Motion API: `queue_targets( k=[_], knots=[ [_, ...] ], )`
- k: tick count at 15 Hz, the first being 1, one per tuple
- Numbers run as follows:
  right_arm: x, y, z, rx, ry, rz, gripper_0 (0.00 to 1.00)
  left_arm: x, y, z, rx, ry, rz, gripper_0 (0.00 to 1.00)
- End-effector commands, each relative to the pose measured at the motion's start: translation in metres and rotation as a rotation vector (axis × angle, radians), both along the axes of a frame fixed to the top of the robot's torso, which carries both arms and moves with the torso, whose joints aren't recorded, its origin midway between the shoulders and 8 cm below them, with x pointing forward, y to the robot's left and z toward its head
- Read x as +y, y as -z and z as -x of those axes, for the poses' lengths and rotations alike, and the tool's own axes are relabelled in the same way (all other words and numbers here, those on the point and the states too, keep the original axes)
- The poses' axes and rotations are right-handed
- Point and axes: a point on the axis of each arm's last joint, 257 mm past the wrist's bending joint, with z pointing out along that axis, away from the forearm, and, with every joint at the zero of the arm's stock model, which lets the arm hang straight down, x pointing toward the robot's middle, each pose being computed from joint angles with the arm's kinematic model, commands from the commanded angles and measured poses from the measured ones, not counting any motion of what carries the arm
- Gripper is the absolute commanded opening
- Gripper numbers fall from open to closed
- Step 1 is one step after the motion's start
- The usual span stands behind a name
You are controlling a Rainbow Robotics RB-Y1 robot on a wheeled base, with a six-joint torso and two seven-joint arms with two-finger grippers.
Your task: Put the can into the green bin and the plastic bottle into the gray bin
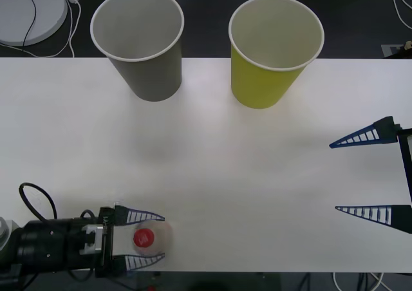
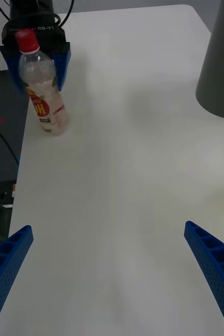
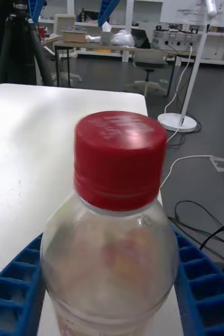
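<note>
The plastic bottle (image 1: 144,238), clear with a red cap and a red-orange label, stands upright by the table's front left edge. My left gripper (image 1: 163,237) is closing on it, one blue finger on each side of its body. The bottle (image 2: 42,89) also shows far off in the right wrist view, and its red cap (image 3: 119,155) is close up in the left wrist view between the fingers (image 3: 14,283). My right gripper (image 1: 335,176) hangs open over the table's right side, holding nothing. The gray bin (image 1: 148,72) stands at the back left, the green bin (image 1: 264,85) to its right. The can is out of view.
A white round lamp base (image 1: 29,11) with a cable lies on the floor beyond the table's far left corner. The white table (image 1: 212,168) is bare between the bins and the grippers. The bottle stands very near the table's front edge.
</note>
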Motion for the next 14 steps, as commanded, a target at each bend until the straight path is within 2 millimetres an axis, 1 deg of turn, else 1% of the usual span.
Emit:
queue_targets(
  k=[1, 6, 9, 14],
  knots=[
    [0.0, 0.0, 0.0, 0.0, 0.0, 0.0, 1.0, -0.001, -0.002, 0.001, -0.006, 0.001, 0.01, 0.0],
    [0.0, 0.0, 0.0, 0.0, 0.0, 0.0, 1.0, -0.001, -0.005, 0.001, -0.004, -0.001, 0.021, 0.0],
    [0.0, 0.0, 0.0, 0.0, 0.0, 0.0, 1.0, 0.001, -0.017, 0.002, -0.007, 0.002, 0.025, 0.0],
    [0.0, 0.0, 0.0, 0.0, 0.0, 0.0, 1.0, 0.015, -0.04, 0.005, 0.0, -0.028, 0.001, 0.0]
  ],
)
